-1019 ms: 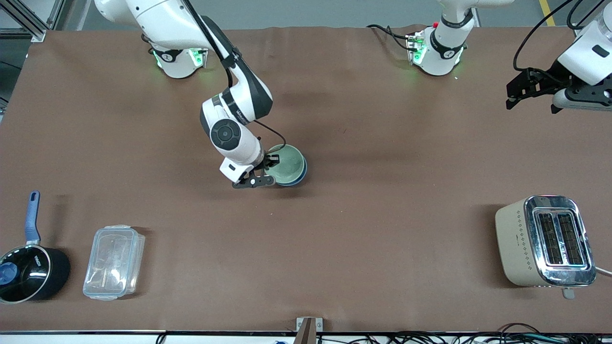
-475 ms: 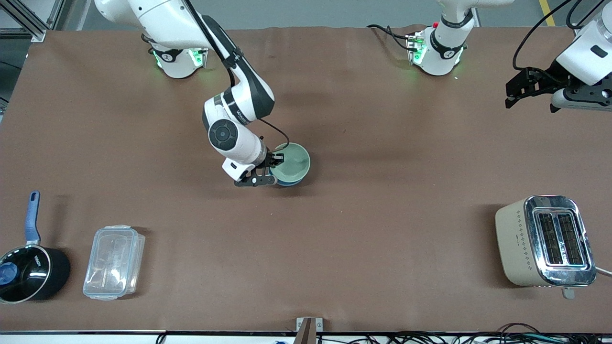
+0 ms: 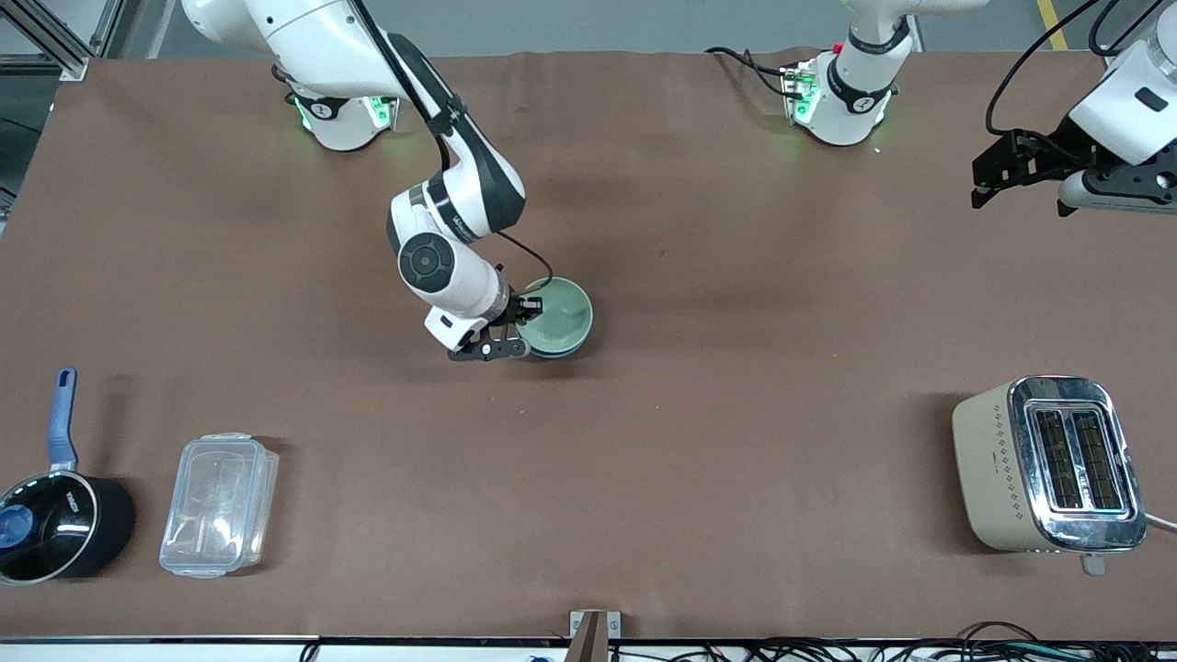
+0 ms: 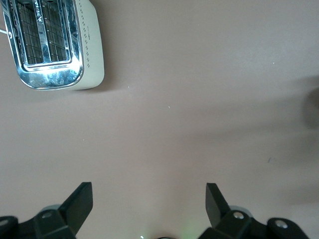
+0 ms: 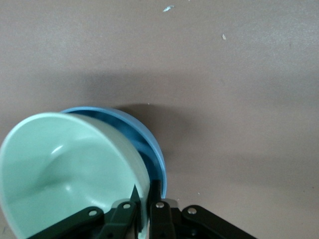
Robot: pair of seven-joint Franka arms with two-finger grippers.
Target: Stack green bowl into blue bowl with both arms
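The pale green bowl (image 3: 557, 316) sits tilted inside the sky-blue bowl (image 3: 572, 348) at the middle of the table. In the right wrist view the green bowl (image 5: 65, 169) leans in the blue bowl (image 5: 144, 137). My right gripper (image 3: 522, 324) is shut on the green bowl's rim, one finger inside and one outside (image 5: 145, 199). My left gripper (image 3: 1021, 175) is open and empty, waiting high over the left arm's end of the table; it also shows in the left wrist view (image 4: 148, 201).
A cream toaster (image 3: 1048, 464) stands near the front camera at the left arm's end, and shows in the left wrist view (image 4: 50, 42). A clear lidded box (image 3: 219, 504) and a black saucepan with blue handle (image 3: 55, 519) stand at the right arm's end.
My right gripper shifted a little with the green bowl, which settled lower in the blue bowl. The left arm has barely moved.
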